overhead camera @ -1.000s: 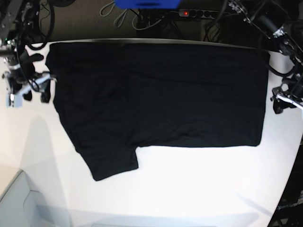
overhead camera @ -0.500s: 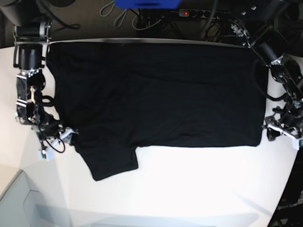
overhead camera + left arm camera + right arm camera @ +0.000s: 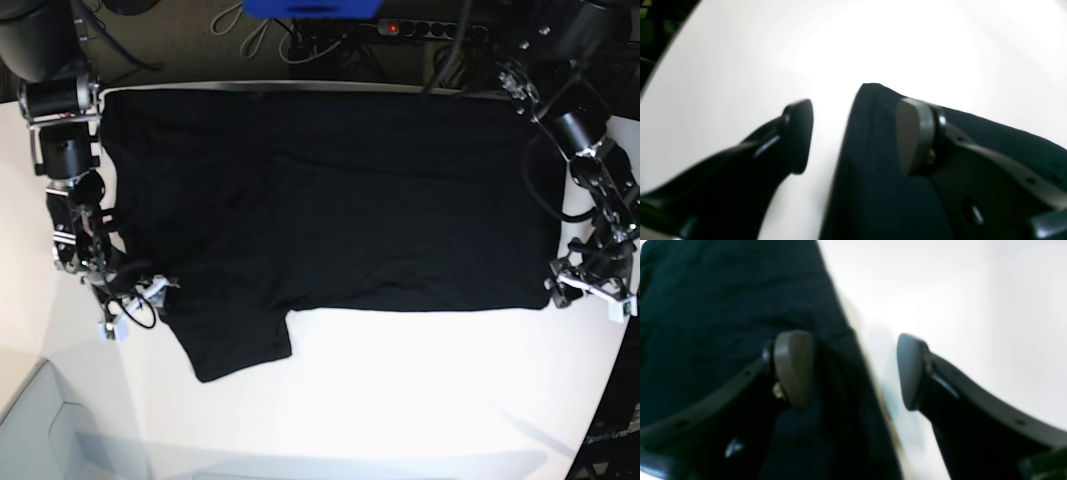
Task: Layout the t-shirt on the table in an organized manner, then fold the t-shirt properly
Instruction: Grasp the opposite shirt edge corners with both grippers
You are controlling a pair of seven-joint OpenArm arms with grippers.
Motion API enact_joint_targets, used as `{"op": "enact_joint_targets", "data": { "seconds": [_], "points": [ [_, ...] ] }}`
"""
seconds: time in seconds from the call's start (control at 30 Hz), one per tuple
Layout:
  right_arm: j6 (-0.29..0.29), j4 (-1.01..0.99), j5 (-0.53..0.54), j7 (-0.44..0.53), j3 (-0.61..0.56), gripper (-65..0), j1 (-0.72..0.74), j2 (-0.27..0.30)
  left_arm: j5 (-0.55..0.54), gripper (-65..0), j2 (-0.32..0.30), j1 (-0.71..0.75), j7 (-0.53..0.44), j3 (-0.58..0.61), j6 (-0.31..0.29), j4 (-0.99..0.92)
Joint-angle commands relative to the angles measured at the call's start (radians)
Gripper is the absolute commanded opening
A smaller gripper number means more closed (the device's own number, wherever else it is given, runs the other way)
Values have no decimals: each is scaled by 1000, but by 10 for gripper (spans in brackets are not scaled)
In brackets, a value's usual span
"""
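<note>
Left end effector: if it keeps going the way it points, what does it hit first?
Probably the t-shirt. The left end effector is open and straddles its corner edge: one finger over black fabric, the other over bare table. Height above the cloth is unclear in the blurred wrist view.

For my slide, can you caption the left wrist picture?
Open left gripper straddling the black t-shirt corner on the white table.

One t-shirt [image 3: 330, 200], one table [image 3: 400, 400], two grippers: left [image 3: 563, 287], right [image 3: 150, 300].
</note>
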Motion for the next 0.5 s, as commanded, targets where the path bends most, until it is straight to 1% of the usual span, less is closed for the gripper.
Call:
{"op": "enact_joint_targets", "data": {
  "seconds": [0.0, 0.07, 0.13, 0.2, 0.23, 0.3, 0.37, 0.4, 0.47],
  "points": [
    [6, 0, 3, -55, -3, -270, -8, -5, 10, -265, -23, -33, -35, 6, -4, -9],
    [6, 0, 3, -53, -3, -302, -12, -8, 45, -265, -24, -61, -71, 29, -4, -70],
    [6, 0, 3, -53, -5, -347, -25, -26, 82, -265, -26, -90, -130, 47, -4, -142],
    [6, 0, 3, -53, -5, -389, -29, -31, 120, -265, -28, -112, -173, 50, 3, -202],
    [6, 0, 3, -53, -5, -409, -31, -34, 137, -265, -28, -122, -190, 50, 30, -231],
    [6, -1, 3, -53, -5, -452, -31, -35, 160, -265, -28, -151, -228, 50, 121, -300],
    [6, -1, 3, -53, -5, -512, -31, -40, 171, -265, -28, -167, -275, 52, 184, -351],
    [6, -1, 3, -56, -5, -552, -31, -46, 171, -265, -28, -173, -292, 52, 197, -368],
    [6, -4, 3, -61, -5, -625, -31, -46, 171, -265, -28, -182, -315, 52, 204, -397]
  ]
}}
